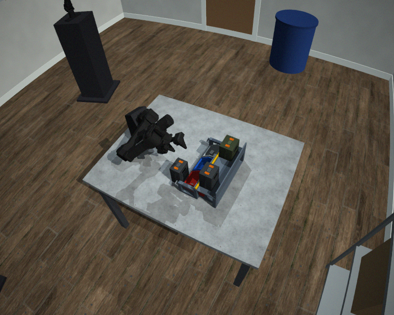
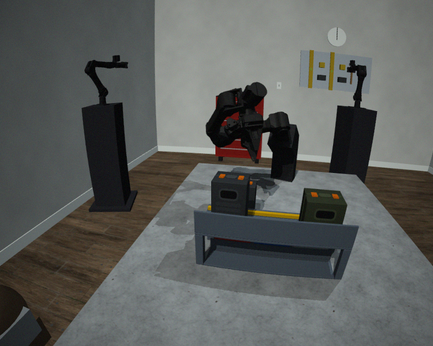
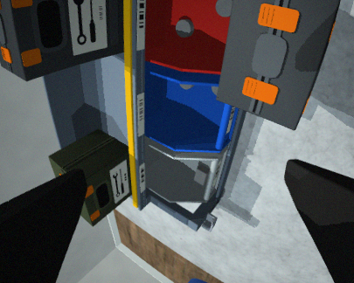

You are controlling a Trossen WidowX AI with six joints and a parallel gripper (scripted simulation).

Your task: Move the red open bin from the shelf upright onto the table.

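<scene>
The red open bin [image 1: 192,178] [image 3: 167,48] stands in the blue-grey shelf [image 1: 231,172] [image 2: 276,231], beside the blue bin [image 1: 202,163] [image 3: 180,113]. Round grey parts [image 3: 184,28] lie in it. In the wrist view its far end is cut off by the frame, and a dark case [image 1: 179,171] [image 3: 254,57] hides its front side. In the exterior view the shelf hides most of the bin. My gripper [image 1: 180,149] [image 3: 186,175] is open and empty. It hangs above the table [image 1: 265,203] [image 2: 171,308], in front of the shelf, towards the grey bin's end.
A grey bin [image 1: 209,150] [image 3: 176,179] stands beyond the blue one. A yellow bar [image 1: 214,159] [image 2: 272,214] [image 3: 128,96] runs along the shelf. Another dark case [image 1: 209,178] [image 2: 230,197] [image 3: 49,39] and a green case [image 1: 229,148] [image 2: 324,206] [image 3: 97,175] stand behind it.
</scene>
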